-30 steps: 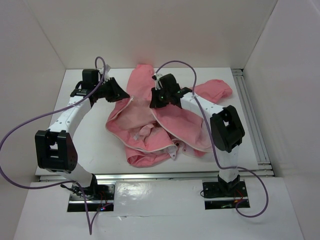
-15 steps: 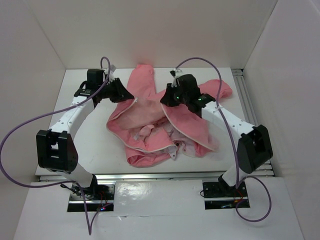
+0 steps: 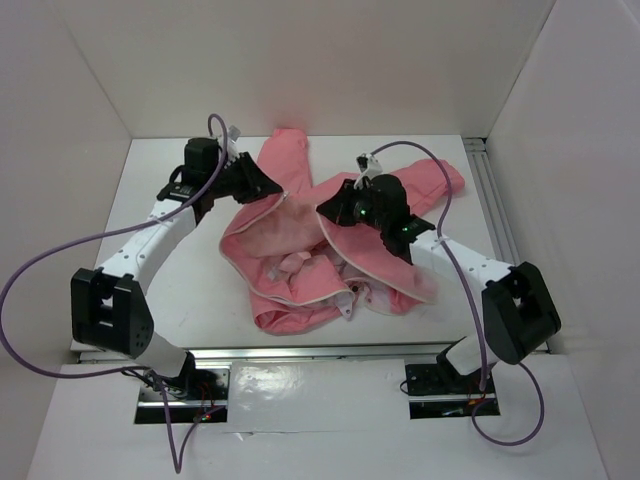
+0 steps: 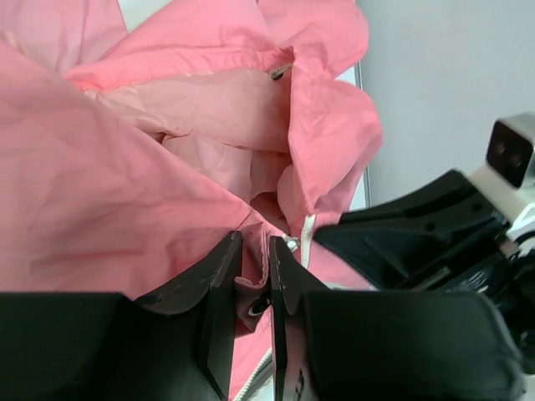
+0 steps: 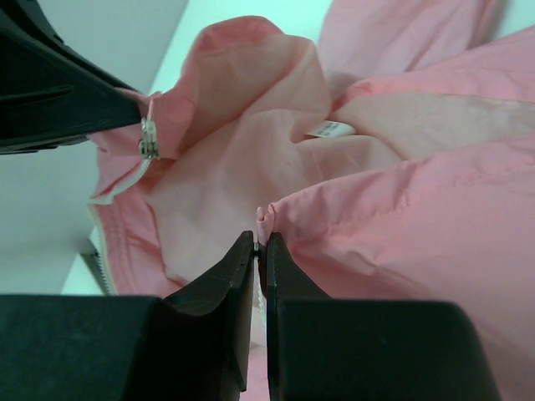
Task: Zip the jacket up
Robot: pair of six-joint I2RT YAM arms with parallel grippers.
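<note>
The salmon-pink jacket [image 3: 300, 260] lies open and crumpled mid-table, pale lining up, white zipper edging along its fronts. My left gripper [image 3: 272, 190] is shut on the jacket's left front edge at its top, beside the metal zipper slider [image 4: 291, 243]. My right gripper [image 3: 325, 210] is shut on the right front edge near the middle of the jacket. In the left wrist view the fingers [image 4: 219, 284] pinch a fold of pink fabric [image 4: 125, 209]. In the right wrist view the fingers [image 5: 238, 276] pinch the hem of the pink front [image 5: 401, 217]; the slider [image 5: 149, 138] hangs by the left gripper.
White walls enclose the table on three sides. A metal rail [image 3: 500, 230] runs along the right edge and another along the front [image 3: 300, 350]. Purple cables loop from both arms. One sleeve [image 3: 435, 178] stretches to the back right.
My right arm has swung out and its gripper has moved right then back left with the jacket's front. My left gripper has moved right with its edge. The two held edges are closer.
</note>
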